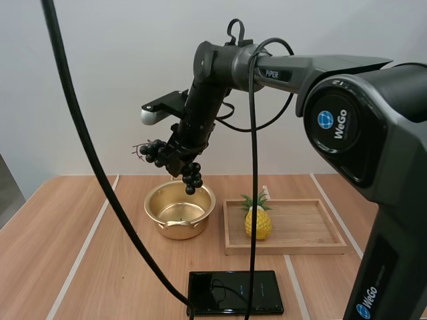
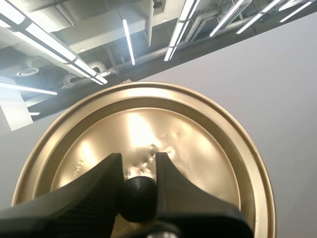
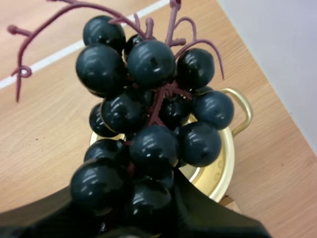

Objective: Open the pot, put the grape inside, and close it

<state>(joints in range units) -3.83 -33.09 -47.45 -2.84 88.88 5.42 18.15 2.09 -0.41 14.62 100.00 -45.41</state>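
Right gripper (image 1: pixel 175 160) is clamped on a bunch of glossy black grapes (image 1: pixel 192 179) with purplish stems. I see them hanging just above the open round gold metal pot (image 1: pixel 179 230), its shiny floor showing. My left gripper (image 2: pixel 137 171) pinches the black ball knob (image 2: pixel 137 201) of the dimpled gold lid (image 2: pixel 208 134). A small yellow pineapple (image 1: pixel 257 223) stands in the shallow wooden tray (image 1: pixel 287 248) beside the pot.
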